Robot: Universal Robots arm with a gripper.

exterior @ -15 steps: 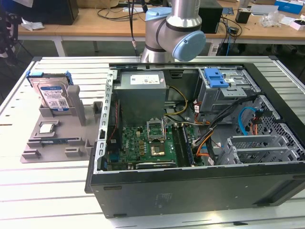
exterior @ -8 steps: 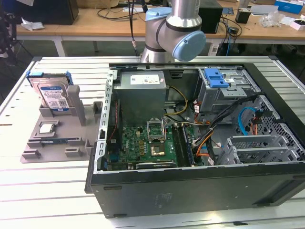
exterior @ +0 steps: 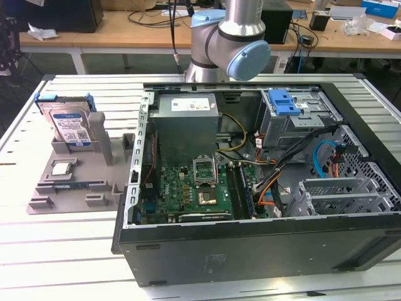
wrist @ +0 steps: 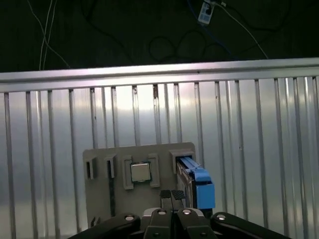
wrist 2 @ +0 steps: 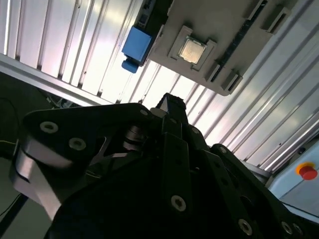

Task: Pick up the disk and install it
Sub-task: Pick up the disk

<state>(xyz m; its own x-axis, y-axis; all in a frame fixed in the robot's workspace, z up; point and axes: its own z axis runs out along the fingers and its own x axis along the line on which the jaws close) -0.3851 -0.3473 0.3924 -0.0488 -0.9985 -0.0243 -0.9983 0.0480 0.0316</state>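
**Disk in its holder, gripper empty over the table**

You are working on a pale metal table (exterior: 62, 251) built of long ribbed slats. Behind it, at twelve o'clock in the exterior view, wooden benches (exterior: 125, 25) carry cables and boxes. The arm (exterior: 232, 37) rises in front of them. In the first wrist view a dark floor (wrist: 124, 30) strewn with cables lies past the table's rail. In the second wrist view a red button (wrist 2: 308, 172) sits on a pale housing.

The open computer case (exterior: 250, 251) lies on its side at the middle of the exterior view, with its green motherboard (exterior: 200, 188) exposed. At nine o'clock from the case is a grey tray (exterior: 75, 182). The disk (exterior: 70, 125) stands propped at the tray's far end, blue frame round its edges, with the small square chip (exterior: 61, 168) seated just in front of it.

The disk's face carries a white-and-blue label, and the power supply (exterior: 188, 125) has a white sticker (exterior: 188, 104) – you cannot make out the print on either.

In both wrist views the gripper (wrist: 172, 195) (wrist 2: 172, 102) hangs above the table with its fingertips pressed together on nothing. The disk (wrist: 197, 181) (wrist 2: 135, 45) and the chip (wrist: 140, 172) (wrist 2: 192, 50) are apart from it.
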